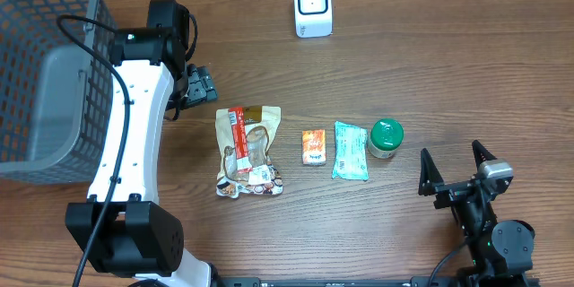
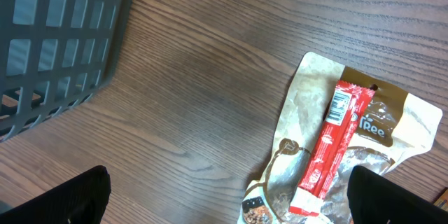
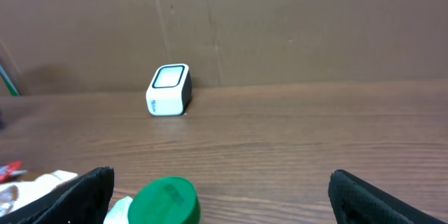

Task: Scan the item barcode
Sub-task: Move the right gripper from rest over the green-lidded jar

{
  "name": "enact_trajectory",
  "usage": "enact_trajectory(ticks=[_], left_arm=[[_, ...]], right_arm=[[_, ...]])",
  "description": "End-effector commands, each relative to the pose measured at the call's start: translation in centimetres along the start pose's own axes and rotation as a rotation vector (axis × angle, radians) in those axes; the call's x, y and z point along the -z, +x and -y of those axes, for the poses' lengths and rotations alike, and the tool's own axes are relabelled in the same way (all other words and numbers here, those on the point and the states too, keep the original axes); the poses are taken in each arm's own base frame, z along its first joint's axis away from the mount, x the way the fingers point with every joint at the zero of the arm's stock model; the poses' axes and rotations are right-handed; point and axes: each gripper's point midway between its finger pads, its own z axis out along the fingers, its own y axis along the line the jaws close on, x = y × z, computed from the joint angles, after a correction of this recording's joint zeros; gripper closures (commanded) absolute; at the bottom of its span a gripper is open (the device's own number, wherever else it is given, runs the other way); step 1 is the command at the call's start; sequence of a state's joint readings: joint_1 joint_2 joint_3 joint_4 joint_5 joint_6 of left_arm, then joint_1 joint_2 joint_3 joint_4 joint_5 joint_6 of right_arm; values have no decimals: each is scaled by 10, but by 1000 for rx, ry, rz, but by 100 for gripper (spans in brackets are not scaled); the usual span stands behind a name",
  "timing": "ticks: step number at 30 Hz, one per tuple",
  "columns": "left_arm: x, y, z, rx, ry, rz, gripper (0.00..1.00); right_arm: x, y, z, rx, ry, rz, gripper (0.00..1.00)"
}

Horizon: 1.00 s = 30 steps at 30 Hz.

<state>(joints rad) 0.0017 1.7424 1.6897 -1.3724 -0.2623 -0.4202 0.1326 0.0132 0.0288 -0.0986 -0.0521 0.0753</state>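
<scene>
Jaws spread wide: hovering left gripper (image 1: 201,86) between basket (image 1: 47,63) and snack pouch (image 1: 249,151), moving right gripper (image 1: 456,169) near tabletop's front right corner, facing scanner (image 1: 313,6).

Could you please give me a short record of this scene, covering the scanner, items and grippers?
scanner: white, upright, beyond the items
items in a row: pouch, red stick pack lying on it, orange packet, teal sachet, green-lidded jar
basket: grey, at the left arm's side
left gripper: open, empty, near pouch
right gripper: open, empty, apart from jar
</scene>
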Motion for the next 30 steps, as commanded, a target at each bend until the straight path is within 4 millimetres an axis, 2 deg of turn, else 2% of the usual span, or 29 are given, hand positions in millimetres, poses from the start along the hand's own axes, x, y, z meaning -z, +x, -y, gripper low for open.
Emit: enact_trajectory(ticks=[1, 7, 8, 12, 19, 22, 25, 30], left_arm=[[5, -5, 0, 22, 2, 21, 0], [5, -5, 0, 22, 2, 21, 0], [5, -5, 1, 21, 2, 21, 0], [5, -5, 0, 22, 2, 21, 0], [5, -5, 0, 22, 2, 21, 0], [5, -5, 0, 22, 2, 21, 1], [5, -5, 0, 22, 2, 21, 1], [5, -5, 1, 21, 2, 21, 0]], right_arm=[[11, -49, -9, -53, -19, 92, 0], [37, -101, -18, -52, -22, 111, 0], [46, -119, -21, -52, -23, 110, 0], [61, -154, -28, -52, -21, 101, 0], [69, -203, -35, -61, 1, -24, 0], [64, -213, -36, -64, 18, -124, 0], [54, -211, -36, -75, 39, -274, 0], [31, -179, -41, -119, 32, -602, 0]])
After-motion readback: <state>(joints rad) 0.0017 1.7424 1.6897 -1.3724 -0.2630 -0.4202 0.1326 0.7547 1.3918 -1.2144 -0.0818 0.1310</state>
